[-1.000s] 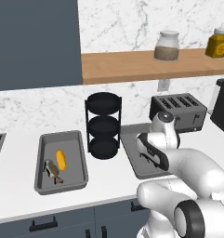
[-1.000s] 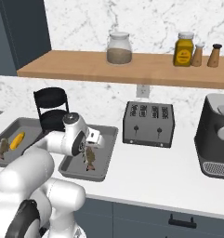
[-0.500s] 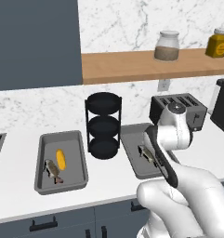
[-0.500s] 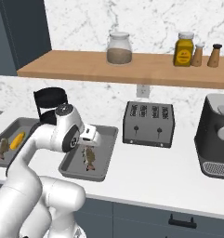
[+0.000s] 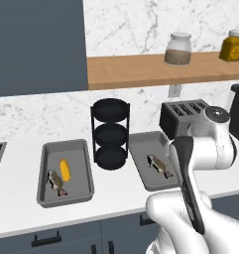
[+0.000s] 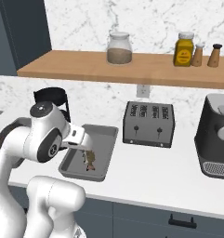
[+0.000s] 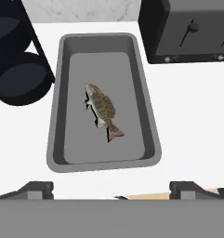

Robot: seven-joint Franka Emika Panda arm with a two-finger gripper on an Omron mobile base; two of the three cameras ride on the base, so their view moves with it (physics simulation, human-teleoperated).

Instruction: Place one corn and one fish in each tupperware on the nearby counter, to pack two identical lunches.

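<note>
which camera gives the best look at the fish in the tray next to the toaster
The hand view: the fish lies unobstructed, seen from above in its tray. The left base view shows it small; in the right base view the arm partly hides it.

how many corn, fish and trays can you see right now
corn: 1, in the left tray
fish: 2, one beside that corn, one alone in the right tray
tupperware trays: 2, left and right
total: 5

Kitchen, white counter (image 5: 22, 208), toaster (image 6: 148, 123), jars on wooden shelf (image 6: 132, 69)
</note>
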